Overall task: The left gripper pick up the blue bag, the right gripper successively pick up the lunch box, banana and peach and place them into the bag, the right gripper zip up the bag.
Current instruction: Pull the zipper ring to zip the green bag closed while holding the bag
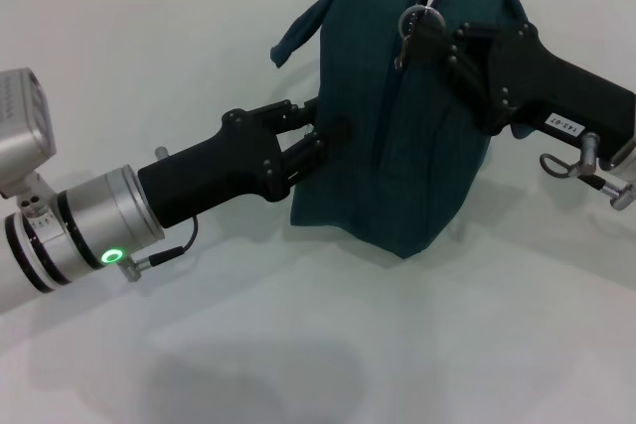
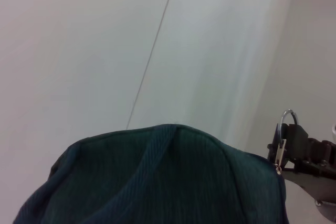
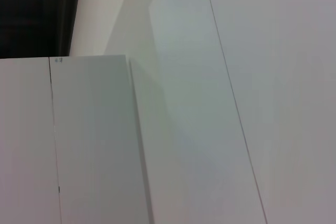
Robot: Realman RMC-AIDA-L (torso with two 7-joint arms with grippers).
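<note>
While the left gripper closes on the blue bag's left side on the white table, the right gripper seemingly clamps the ring zip pull atop it.

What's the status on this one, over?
Left gripper closing on the blue bag's side. Right gripper pinching the ring zip pull at the top. Lunch box, banana, peach not visible. Nothing obstructing.

small white label on right claw, print unreadable
</note>
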